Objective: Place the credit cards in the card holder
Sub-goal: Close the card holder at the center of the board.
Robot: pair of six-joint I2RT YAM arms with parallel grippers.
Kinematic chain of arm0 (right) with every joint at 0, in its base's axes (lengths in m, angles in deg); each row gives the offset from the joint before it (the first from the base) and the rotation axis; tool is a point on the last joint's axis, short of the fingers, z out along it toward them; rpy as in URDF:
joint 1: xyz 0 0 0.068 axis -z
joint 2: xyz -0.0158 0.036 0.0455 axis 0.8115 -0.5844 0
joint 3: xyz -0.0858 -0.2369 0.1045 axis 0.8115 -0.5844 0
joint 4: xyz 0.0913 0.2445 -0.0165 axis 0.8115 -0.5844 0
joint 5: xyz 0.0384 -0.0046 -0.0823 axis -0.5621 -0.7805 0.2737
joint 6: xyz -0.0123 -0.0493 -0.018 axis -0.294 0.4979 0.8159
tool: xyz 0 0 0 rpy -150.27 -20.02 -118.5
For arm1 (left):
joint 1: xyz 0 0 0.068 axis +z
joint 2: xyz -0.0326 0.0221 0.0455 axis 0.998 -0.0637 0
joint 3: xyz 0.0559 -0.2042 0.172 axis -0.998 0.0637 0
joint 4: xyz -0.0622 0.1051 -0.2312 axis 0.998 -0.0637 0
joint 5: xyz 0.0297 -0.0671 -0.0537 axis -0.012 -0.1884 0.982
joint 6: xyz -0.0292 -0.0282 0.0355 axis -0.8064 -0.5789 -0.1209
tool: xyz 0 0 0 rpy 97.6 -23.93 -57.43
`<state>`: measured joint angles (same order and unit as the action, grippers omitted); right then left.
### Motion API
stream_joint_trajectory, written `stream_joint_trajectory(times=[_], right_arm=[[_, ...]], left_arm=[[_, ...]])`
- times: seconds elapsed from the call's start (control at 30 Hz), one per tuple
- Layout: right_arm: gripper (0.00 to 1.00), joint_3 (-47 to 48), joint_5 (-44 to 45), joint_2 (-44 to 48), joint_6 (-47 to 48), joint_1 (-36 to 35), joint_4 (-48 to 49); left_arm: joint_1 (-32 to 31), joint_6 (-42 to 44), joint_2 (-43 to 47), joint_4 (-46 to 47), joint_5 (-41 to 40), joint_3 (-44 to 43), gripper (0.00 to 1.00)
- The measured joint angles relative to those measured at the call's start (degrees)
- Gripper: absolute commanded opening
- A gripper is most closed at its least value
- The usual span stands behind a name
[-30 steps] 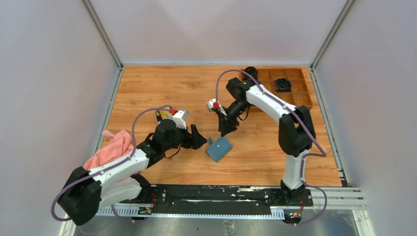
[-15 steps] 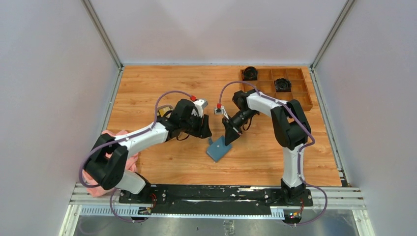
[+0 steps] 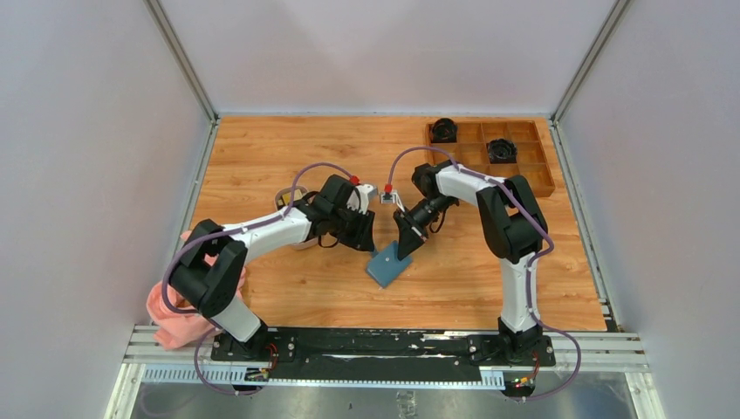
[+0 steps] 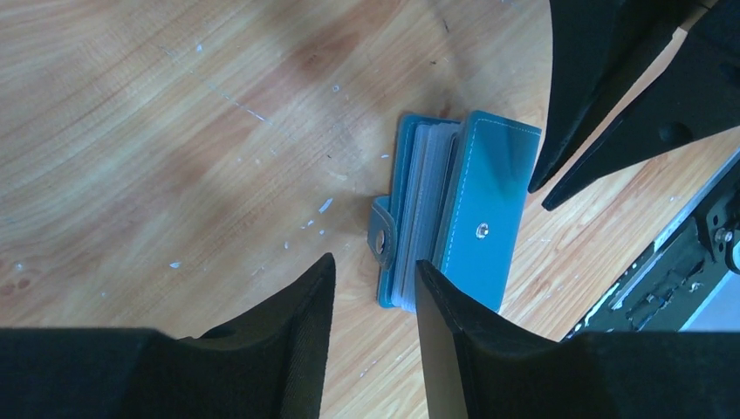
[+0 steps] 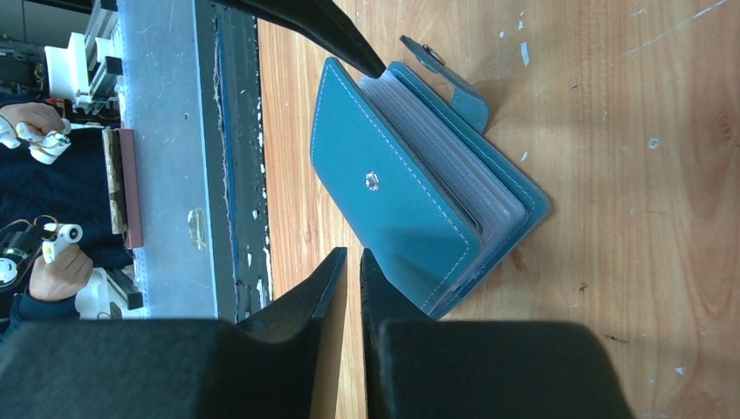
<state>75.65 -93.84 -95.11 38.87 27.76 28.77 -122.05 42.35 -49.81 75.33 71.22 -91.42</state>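
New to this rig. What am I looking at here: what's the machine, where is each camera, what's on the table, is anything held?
These are two robot arms bolted at the table's near edge, each ending in a two-finger gripper. The wide picture comes from a fixed camera above and behind them. The other two come from a camera on each wrist, so the black wedges at the bottom belong to that arm's own gripper. A teal card holder lies on the wood, unsnapped, with its clear pockets showing. Both grippers hover beside it. The left gripper is open and the right gripper is nearly closed; neither holds anything. A wooden compartment tray sits at the far right, and a pink cloth lies by the left arm's base.
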Motion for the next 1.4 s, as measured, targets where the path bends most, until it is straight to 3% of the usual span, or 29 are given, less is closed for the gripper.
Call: stream_joint_trajectory(times=[1.1, 1.2, 1.33, 1.4], right_arm=[[0.13, 0.0, 0.39, -0.31, -0.87, 0.0, 0.09], [0.13, 0.0, 0.42, -0.33, -0.87, 0.0, 0.09], [0.14, 0.0, 0.44, -0.31, -0.87, 0.0, 0.09], [0.13, 0.0, 0.48, -0.31, -0.9, 0.0, 0.09]], left_arm=[[1.09, 2.95, -3.91, -2.03, 3.8, -2.91, 0.22], [1.09, 2.95, -4.24, -1.97, 4.24, -3.08, 0.18], [1.09, 2.97, -4.63, -1.97, 4.68, -3.08, 0.0], [1.11, 3.02, -4.7, -1.97, 4.87, -3.08, 0.0]])
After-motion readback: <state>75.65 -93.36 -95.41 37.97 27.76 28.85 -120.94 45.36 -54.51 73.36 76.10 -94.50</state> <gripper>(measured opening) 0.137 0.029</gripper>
